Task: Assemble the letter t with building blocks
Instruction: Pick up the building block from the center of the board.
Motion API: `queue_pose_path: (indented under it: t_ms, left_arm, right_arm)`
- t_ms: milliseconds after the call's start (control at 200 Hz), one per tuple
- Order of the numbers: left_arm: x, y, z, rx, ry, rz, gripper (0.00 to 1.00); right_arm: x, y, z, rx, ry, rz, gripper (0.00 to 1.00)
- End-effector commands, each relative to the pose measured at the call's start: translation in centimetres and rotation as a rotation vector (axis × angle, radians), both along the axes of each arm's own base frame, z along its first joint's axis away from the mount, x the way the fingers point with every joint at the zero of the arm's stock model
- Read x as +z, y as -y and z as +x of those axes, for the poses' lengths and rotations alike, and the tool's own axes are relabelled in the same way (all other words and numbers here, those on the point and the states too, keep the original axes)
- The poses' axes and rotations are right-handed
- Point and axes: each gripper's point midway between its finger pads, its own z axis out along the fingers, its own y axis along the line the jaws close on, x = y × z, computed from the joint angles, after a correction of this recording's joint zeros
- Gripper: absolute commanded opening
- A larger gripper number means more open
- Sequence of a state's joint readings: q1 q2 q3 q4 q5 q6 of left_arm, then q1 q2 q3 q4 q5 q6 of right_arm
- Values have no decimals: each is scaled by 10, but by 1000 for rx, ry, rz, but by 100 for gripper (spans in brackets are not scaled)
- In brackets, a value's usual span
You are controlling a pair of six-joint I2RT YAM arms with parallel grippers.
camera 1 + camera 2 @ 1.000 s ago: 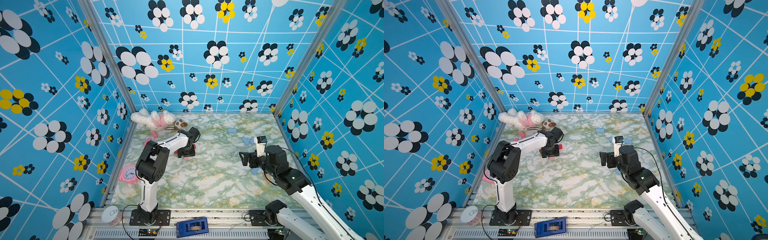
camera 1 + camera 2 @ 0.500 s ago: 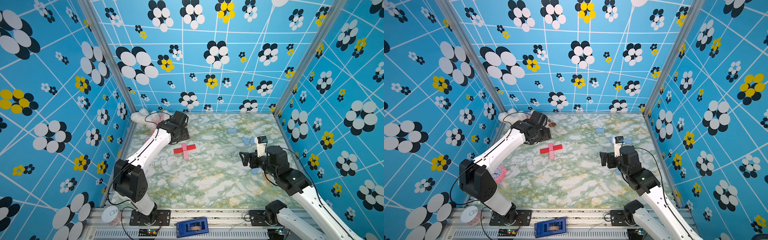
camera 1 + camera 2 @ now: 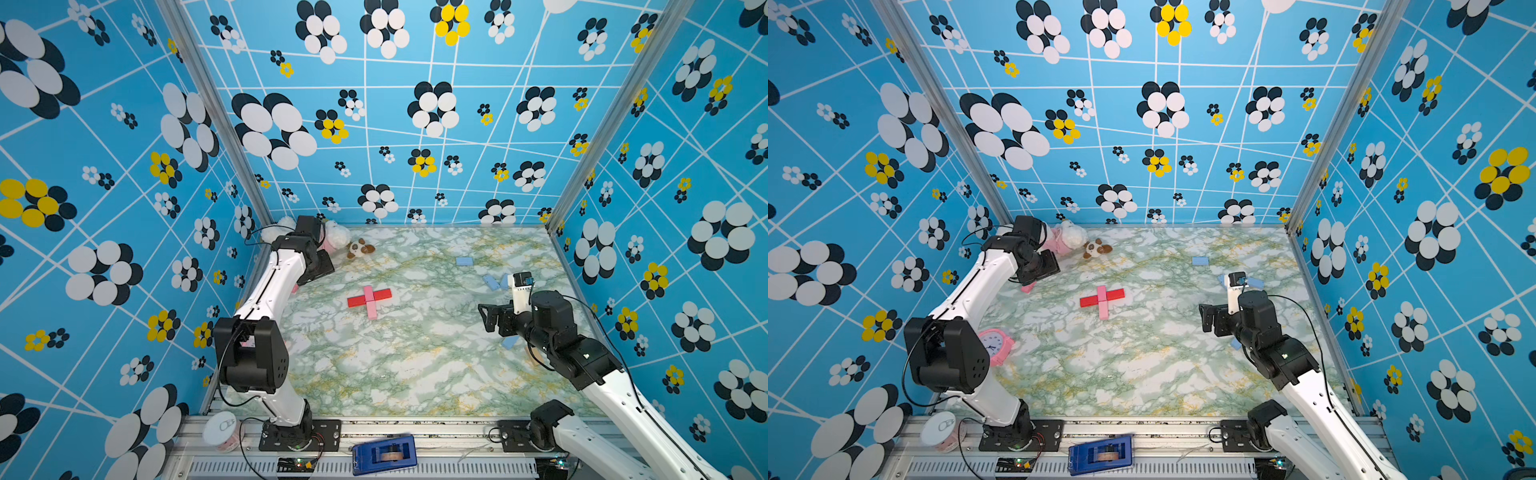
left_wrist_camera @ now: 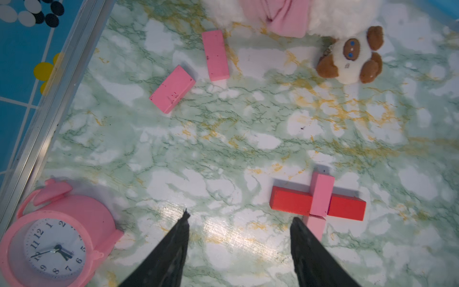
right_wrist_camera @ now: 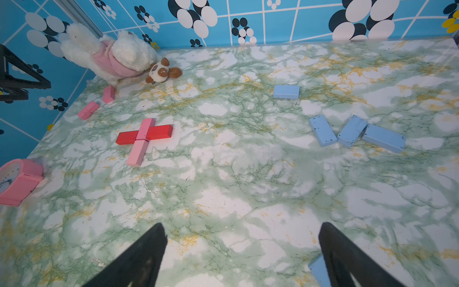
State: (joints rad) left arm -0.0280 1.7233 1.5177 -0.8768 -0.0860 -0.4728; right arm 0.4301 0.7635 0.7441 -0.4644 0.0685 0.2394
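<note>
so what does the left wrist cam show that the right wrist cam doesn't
Only the left wrist view: the whole dial of the pink alarm clock. Only the right wrist view: the right gripper, open, and the light blue blocks. Both: the cross of red and pink blocks, two loose pink blocks, the white-and-pink plush toy and the small brown-and-white toy.

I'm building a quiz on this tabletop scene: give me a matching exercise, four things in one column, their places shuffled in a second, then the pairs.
1 red blocks
2 alarm clock
3 light blue blocks
4 plush toy

A table's far left corner
B left edge, towards the front
C scattered on the right side
D on either side of a pink block

Pairs: 1-D, 2-B, 3-C, 4-A
</note>
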Motion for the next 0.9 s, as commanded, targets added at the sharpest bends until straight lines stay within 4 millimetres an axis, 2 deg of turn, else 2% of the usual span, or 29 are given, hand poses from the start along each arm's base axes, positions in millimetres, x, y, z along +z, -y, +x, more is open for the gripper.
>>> queue_pose_path:
  t_ms: [0,185,320,650,895]
  left_arm:
    - [-24,-14,17,-21,-65,1,63]
    - [-59,-37,55,6,-129,-4,57]
    - [-72,-45,72,17,-131,-4,57]
    - [-101,-58,90,43,-159,-31,55]
    - [-112,-65,96,53,-170,-26,54]
  right_arm:
    - [1,-3,1,16,-1,-16,99]
    - [-2,-5,4,16,-21,-18,99]
    - [-2,-5,5,14,-24,-17,99]
    - [-7,-10,9,20,-43,-8,99]
    - [-7,-10,8,19,-47,-5,99]
